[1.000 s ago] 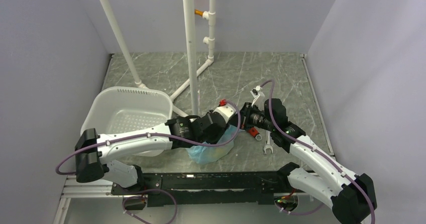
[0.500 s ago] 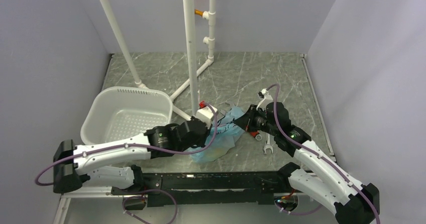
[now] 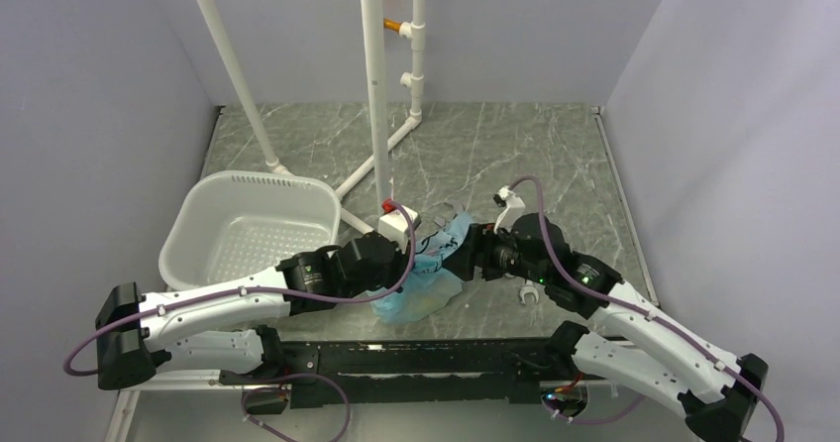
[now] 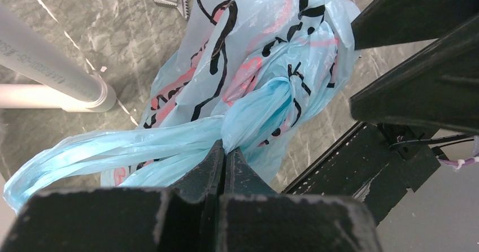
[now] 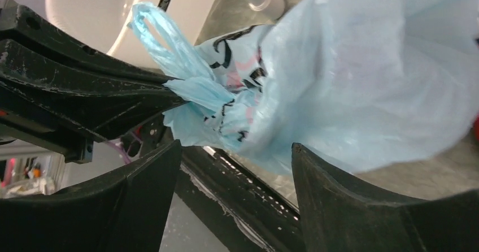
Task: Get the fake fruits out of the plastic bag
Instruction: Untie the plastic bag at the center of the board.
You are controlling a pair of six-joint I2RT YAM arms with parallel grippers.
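Pinching the plastic bag [image 4: 265, 54] by its gathered handles, our left gripper [image 4: 225, 150] is clamped shut — the bag's body runs from there toward our right gripper [image 5: 234, 150], whose wide, empty jaws straddle it at the near edge of the table [image 3: 555, 155]; the fake fruits are hidden.

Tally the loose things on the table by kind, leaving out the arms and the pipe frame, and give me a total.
Plastic bag: 1
White perforated basket: 1
Wrenches: 2
Fake fruits outside the bag: 0
Total: 4
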